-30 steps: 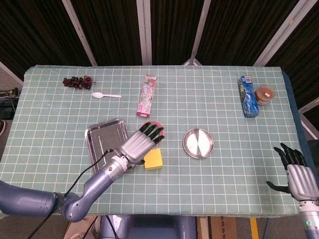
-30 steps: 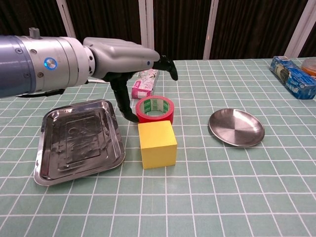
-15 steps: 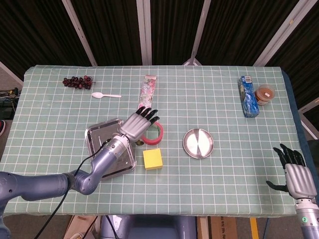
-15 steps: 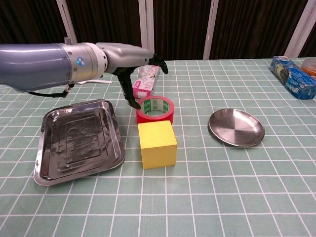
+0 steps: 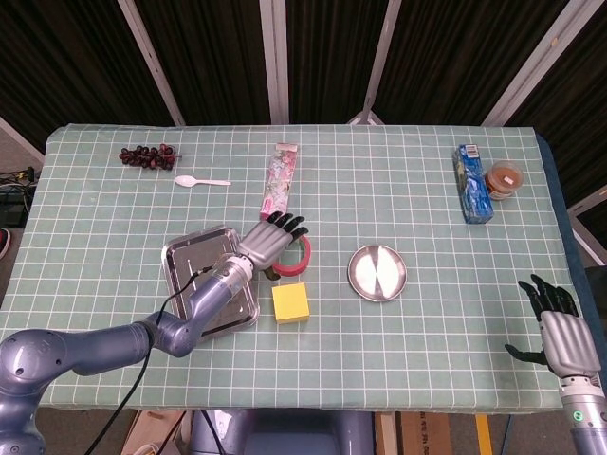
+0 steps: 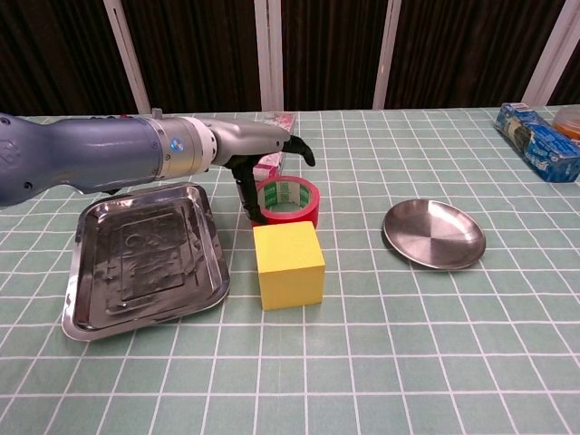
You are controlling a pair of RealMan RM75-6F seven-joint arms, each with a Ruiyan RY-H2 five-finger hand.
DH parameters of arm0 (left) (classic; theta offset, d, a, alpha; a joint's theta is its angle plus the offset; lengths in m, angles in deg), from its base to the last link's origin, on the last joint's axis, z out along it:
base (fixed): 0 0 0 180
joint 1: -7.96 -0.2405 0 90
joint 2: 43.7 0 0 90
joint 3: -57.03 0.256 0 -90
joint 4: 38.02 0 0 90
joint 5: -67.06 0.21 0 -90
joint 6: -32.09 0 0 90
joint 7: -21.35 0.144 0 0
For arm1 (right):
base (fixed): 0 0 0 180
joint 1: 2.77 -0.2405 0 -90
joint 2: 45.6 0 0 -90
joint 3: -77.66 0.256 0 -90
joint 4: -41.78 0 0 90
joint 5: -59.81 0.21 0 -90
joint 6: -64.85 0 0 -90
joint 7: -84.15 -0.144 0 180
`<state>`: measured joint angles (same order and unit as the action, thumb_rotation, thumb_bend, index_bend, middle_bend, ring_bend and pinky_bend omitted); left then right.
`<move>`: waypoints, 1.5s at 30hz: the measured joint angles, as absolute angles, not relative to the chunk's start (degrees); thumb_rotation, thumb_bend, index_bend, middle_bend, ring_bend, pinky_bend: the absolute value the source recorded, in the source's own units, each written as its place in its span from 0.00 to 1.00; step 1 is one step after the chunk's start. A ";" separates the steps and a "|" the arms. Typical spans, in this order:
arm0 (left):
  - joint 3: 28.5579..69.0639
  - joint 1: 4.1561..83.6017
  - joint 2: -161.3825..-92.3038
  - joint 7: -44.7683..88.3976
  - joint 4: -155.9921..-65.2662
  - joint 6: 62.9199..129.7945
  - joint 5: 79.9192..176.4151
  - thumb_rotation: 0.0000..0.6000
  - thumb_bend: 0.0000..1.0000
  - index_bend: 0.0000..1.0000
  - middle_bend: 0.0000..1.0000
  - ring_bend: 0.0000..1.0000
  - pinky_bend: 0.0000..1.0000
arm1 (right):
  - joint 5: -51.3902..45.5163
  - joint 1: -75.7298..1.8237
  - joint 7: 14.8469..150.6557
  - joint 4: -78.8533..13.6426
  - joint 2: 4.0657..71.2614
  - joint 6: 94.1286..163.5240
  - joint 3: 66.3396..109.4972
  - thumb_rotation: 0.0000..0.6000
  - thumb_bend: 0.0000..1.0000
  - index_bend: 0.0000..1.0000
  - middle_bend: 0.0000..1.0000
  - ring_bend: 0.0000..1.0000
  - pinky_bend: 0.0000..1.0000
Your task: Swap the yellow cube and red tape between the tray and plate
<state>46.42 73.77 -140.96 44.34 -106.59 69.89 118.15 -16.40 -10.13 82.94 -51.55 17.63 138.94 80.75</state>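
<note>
The red tape (image 5: 296,259) (image 6: 292,201) lies flat on the table between the steel tray (image 5: 194,259) (image 6: 136,263) and the round steel plate (image 5: 377,273) (image 6: 433,234). Just in front of it sits the yellow cube (image 5: 291,303) (image 6: 288,265), also on the table. My left hand (image 5: 268,239) (image 6: 245,150) hovers low over the tape's left side, fingers spread above the roll and thumb pointing down by its outer left wall; it grips nothing. My right hand (image 5: 560,334) is at the table's near right corner, fingers apart and empty.
A pink box (image 5: 280,180) (image 6: 269,164) lies behind the tape. Grapes (image 5: 147,154) and a white spoon (image 5: 201,181) are at the far left. A blue packet (image 5: 471,183) (image 6: 535,140) and a brown-lidded cup (image 5: 504,178) are at the far right.
My left hand has moved away from the cube toward the tape and dropped lower, its thumb now down beside the roll. Tape and cube have not moved; my right hand has sunk slightly.
</note>
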 measured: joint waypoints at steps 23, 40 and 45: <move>47.11 73.65 -149.12 32.62 -93.59 68.38 131.07 1.00 0.37 0.27 0.31 0.22 0.42 | -16.62 -9.95 80.37 -51.14 17.61 138.63 81.23 1.00 0.04 0.12 0.00 0.07 0.00; 47.03 68.94 -131.13 35.46 -118.46 75.34 134.08 1.00 0.36 0.27 0.27 0.20 0.38 | -16.53 -10.04 80.48 -50.18 18.57 138.50 81.54 1.00 0.04 0.12 0.00 0.07 0.00; 50.84 62.91 -120.99 39.65 -128.92 80.37 133.98 1.00 0.36 0.27 0.27 0.20 0.38 | -16.85 -10.13 81.54 -50.92 18.92 138.60 81.40 1.00 0.04 0.12 0.00 0.07 0.00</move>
<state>50.84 62.91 -120.99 39.65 -128.92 80.37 133.98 -16.85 -10.13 81.54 -50.92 18.92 138.60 81.40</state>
